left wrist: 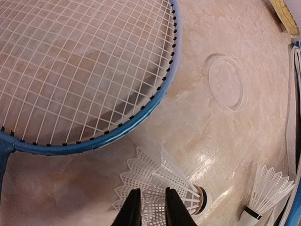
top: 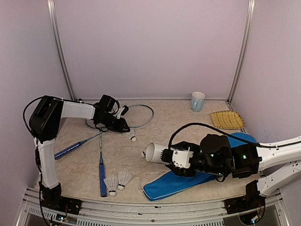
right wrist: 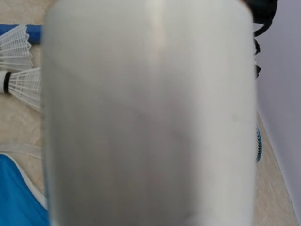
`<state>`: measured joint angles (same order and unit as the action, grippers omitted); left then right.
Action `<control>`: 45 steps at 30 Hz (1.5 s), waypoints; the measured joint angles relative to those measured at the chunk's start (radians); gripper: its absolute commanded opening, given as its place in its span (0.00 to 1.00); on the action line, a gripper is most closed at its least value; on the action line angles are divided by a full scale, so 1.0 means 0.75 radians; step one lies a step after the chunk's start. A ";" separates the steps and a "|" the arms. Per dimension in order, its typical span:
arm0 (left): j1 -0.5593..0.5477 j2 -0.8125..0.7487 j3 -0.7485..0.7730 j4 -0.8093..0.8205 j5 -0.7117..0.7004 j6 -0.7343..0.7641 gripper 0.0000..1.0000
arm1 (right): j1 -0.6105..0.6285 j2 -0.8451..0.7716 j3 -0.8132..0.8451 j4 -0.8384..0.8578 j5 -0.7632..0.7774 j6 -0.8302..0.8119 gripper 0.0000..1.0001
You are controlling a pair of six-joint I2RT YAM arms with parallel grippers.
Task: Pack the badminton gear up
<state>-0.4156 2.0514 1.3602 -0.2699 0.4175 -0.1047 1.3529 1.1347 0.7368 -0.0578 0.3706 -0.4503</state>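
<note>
My left gripper (left wrist: 153, 192) reaches out to a white shuttlecock (left wrist: 188, 181) lying just below a racket head (left wrist: 117, 134). Its jaws are closing on the mesh skirt, the cork end pointing right. From above, that gripper (top: 124, 127) sits by the shuttlecock (top: 132, 137). Two rackets with blue handles (top: 70, 149) (top: 102, 176) lie at the left. Two more shuttlecocks (top: 111, 184) (top: 124, 179) rest near the front edge. My right gripper (top: 178, 158) holds the long white tube (top: 155, 152) level above the blue cover (top: 178, 183). The tube (right wrist: 150, 117) hides the right fingers.
A pale blue mug (top: 197, 101) stands at the back wall. The straw-coloured basket (top: 226, 119) lies at the back right. A clear round lid (left wrist: 225, 82) lies flat on the table near the racket head. Walls close in on three sides.
</note>
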 measured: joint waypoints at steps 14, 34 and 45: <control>-0.022 -0.553 -0.336 0.241 0.097 -0.122 0.00 | -0.001 0.030 0.001 0.136 0.122 0.086 0.30; -0.627 -1.223 -0.406 0.492 -0.132 -0.075 0.00 | -0.092 0.064 -0.038 0.427 0.267 0.355 0.31; -0.816 -1.046 -0.361 0.487 -0.183 -0.021 0.01 | -0.094 0.044 -0.042 0.520 0.150 0.326 0.30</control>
<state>-1.0279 1.2671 1.0893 0.0956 0.2806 -0.1204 1.2823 1.1679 0.7052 0.3321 0.4828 -0.2062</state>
